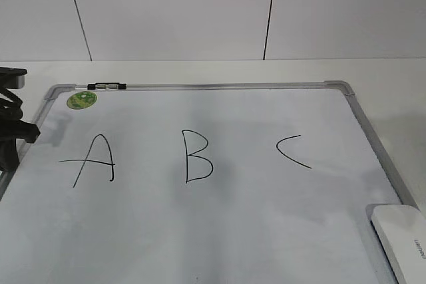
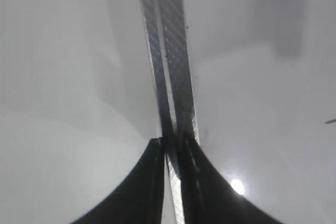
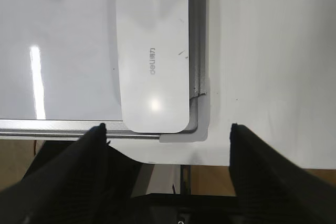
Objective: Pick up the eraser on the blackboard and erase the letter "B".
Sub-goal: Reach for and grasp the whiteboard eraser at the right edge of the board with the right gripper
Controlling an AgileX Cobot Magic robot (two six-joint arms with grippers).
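The blackboard (image 1: 266, 197) is a white board in a grey frame lying flat, with black letters on it. The letter "B" (image 1: 197, 157) is in the middle, whole. The white eraser (image 1: 401, 241) lies on the board's near right corner; in the right wrist view (image 3: 152, 56) it lies beside the frame. My right gripper (image 3: 167, 127) is open and empty, with its fingers just short of the eraser's near end. It is out of the exterior view. My left gripper (image 2: 170, 141) is shut, with its tips at the board's left frame (image 2: 176, 51). It also shows in the exterior view (image 1: 13, 154).
The letter "A" (image 1: 93, 159) is left of the B and "C" (image 1: 291, 151) right of it. A small black-and-clear marker (image 1: 106, 86) lies on the far frame, beside a green sticker (image 1: 82, 100). The table's front edge (image 3: 220, 165) is just past the board's corner.
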